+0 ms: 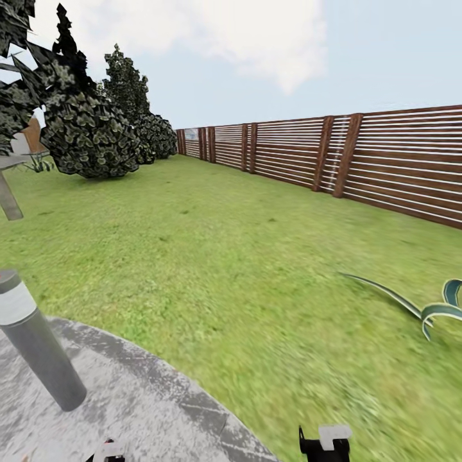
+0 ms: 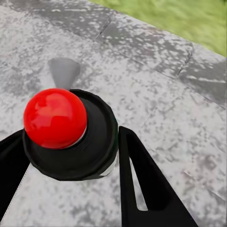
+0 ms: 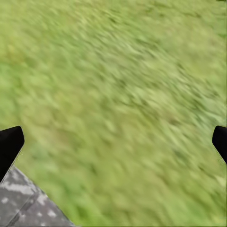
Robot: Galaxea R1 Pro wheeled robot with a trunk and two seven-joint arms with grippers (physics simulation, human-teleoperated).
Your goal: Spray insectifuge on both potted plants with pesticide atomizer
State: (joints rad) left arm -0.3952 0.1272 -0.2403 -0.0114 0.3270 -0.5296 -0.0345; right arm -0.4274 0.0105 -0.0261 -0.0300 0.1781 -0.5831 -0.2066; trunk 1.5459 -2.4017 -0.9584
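1. Head view: the robot stands at the edge of the stone patio [image 1: 128,398], where the paving meets the lawn [image 1: 224,256]. A grey post [image 1: 38,346] rises from the patio on the left arm's side. Past the patio edge, on the right arm's side, striped pointed leaves [image 1: 423,308] lie low on the grass, cut off by the frame; they may belong to one of the potted plants, but no pot shows. A slat fence [image 1: 333,154] runs behind the lawn, with dark bushes [image 1: 90,135] at its far end. The right gripper [image 1: 325,443] peeks in beside the patio edge.

2. Left wrist view: the left gripper [image 2: 71,156] is closed around a black object with a glossy red ball on top [image 2: 54,118], held over the patio. I cannot say whether this is the pesticide atomizer.

3. Right wrist view: the right gripper's fingertips [image 3: 9,146] stand wide apart and empty over grass, the patio edge just beneath. The leaves lie on this arm's side.
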